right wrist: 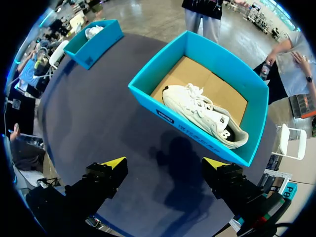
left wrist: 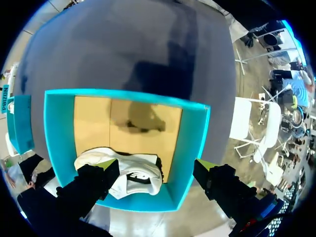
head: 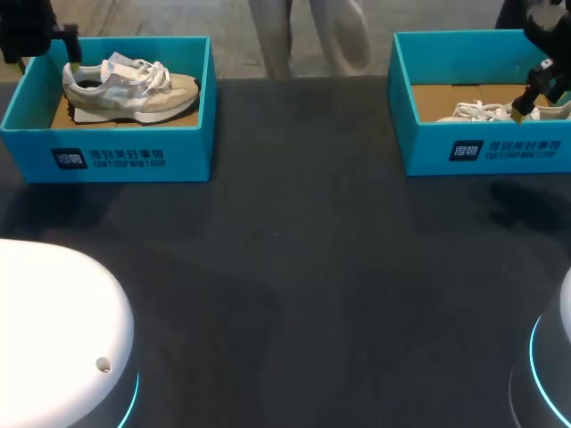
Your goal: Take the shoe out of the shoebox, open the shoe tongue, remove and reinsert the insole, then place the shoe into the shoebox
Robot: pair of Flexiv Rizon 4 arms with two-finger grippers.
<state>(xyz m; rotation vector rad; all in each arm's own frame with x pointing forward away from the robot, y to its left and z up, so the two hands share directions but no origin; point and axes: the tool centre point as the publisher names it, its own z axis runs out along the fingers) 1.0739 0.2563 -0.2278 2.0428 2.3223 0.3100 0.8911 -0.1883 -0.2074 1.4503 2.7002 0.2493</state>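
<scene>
Two shoeboxes stand on the counter (head: 312,267). The left box (head: 116,159) is at the far left, with the left shoe (head: 129,89) lying in it on its sole, heel to the left and toe to the right. The right box (head: 500,152) is at the far right, and the right shoe (head: 486,111) lies inside it.

The left tool (left wrist: 155,170) hangs over the heel end of the left shoe with its fingers apart and nothing between them. One finger is seen just beside the heel. The other is by the box's end wall, and whether it is inside or outside that wall cannot be told.

The right tool (right wrist: 165,165) is held above the bare counter, near the right box. Its fingers are spread wide and nothing is gripped. The right shoe lies ahead of it, well apart from the fingers.

The step in hand is judged to be the first one, taking a shoe out of its box. Neither shoe is lifted or gripped yet, so the tongue and insole work is not yet begun.

For the next move, the left tool would have to be lowered and its fingers brought together on the heel collar. Care is called for so that the box wall is not caught between the fingers and the box is not dragged up with the shoe.
</scene>
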